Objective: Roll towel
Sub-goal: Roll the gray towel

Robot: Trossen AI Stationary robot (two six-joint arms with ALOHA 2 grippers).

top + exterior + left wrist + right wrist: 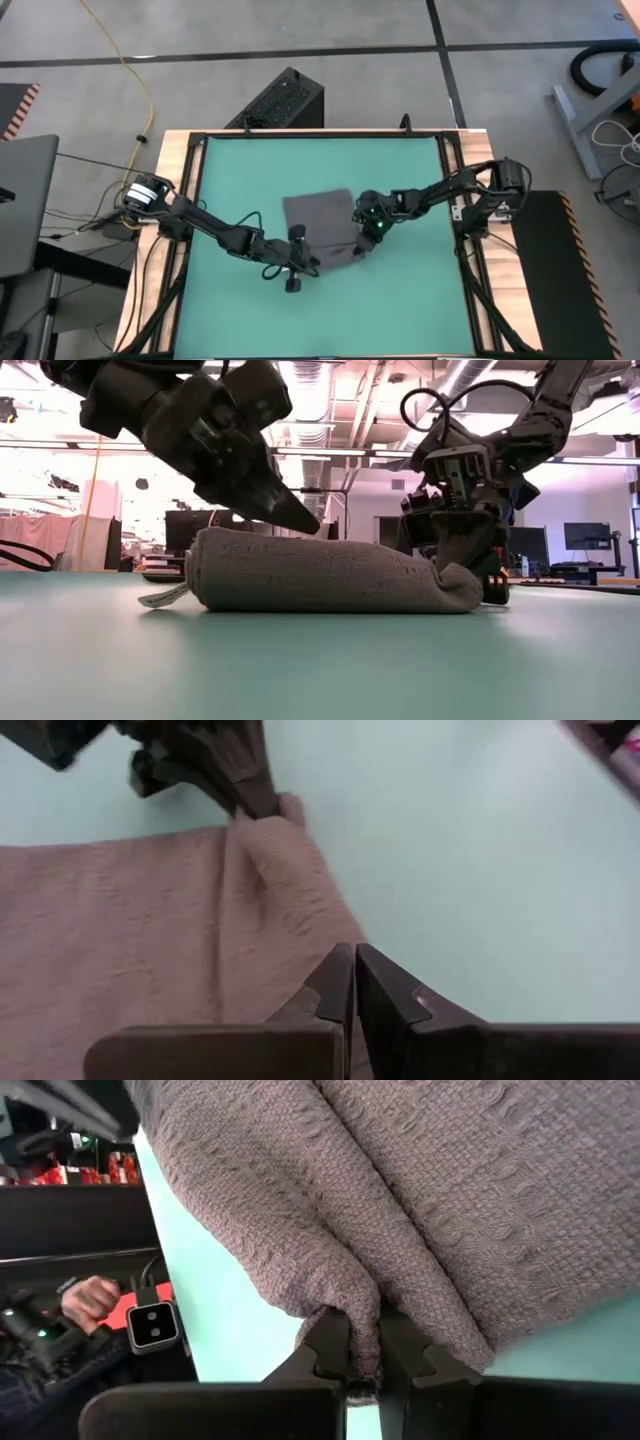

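Right wrist view gives you the clearest read: the right gripper [362, 1342] has its jaws clamped on a pinched fold of the towel [400, 1200], the grey weave bulging out just above the fingertips. What lies past that fold is cut off by the cloth itself. In the dim room beyond the bench edge a person's hand [90, 1298] shows beside a small red-backed camera unit [152, 1326]; the rest of the person is hard to make out.

In the left wrist view your left gripper [355, 982] has its jaws together, tips meeting above the towel's edge [150, 920]. No cloth is caught between them. Farther off, the right arm's fingers hold the towel's far corner.

From the high view the two grippers sit at the near edge of the towel [318, 222], left gripper [297, 262] at its left corner and right gripper [368, 236] at its right side, both arms covering part of the cloth. The towel lies near the middle of the green mat [240, 170] on the bench.

The low view shows the towel [310, 575] partly rolled into a low bundle, a white tag [163, 598] sticking out at one end.
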